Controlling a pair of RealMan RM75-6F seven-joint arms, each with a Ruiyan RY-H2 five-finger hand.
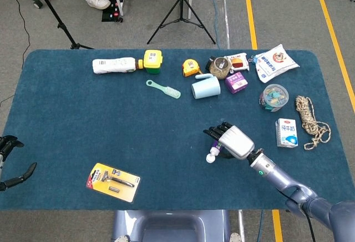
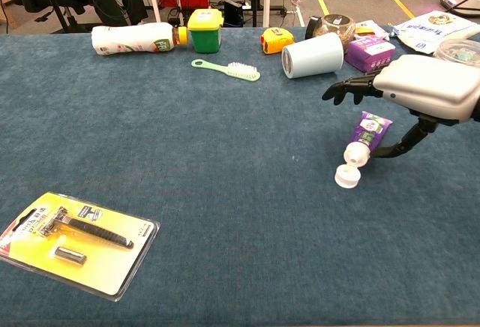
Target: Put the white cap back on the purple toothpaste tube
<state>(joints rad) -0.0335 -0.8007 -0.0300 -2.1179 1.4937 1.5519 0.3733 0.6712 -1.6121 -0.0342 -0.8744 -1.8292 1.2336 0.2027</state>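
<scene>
Right robot hand [image 2: 431,91] hovers over the purple toothpaste tube [image 2: 366,136], palm down, fingers [image 2: 346,87] spread and stretched toward the left, thumb [image 2: 401,142] angled down beside the tube's right side; whether it touches cannot be told. It holds nothing, fingers apart. Tube lies flat on the table [image 2: 225,154], right of centre, nozzle end toward the near-left. White cap [image 2: 347,177] is flipped open at the nozzle, still attached to the tube. In the head view the hand [image 1: 234,141] covers most of the tube [image 1: 217,150], with the cap [image 1: 210,158] showing at its near-left end.

Left robot hand [image 1: 10,159] sits at the far left edge of the table in the head view, partly cut off, fingers apart, holding nothing.

Near left: yellow razor pack [image 2: 73,241] lying flat. Far side, left to right: white bottle [image 2: 135,38] on its side, yellow-green jar [image 2: 205,29], mint-green brush [image 2: 226,69], yellow tape measure [image 2: 277,40], light blue cup [image 2: 312,55] on its side, purple box [image 2: 370,52]. Further right in the head view: white snack bag [image 1: 275,62], clear tub [image 1: 273,97] of coloured bits, small milk carton [image 1: 287,132], coiled rope [image 1: 311,121].
</scene>
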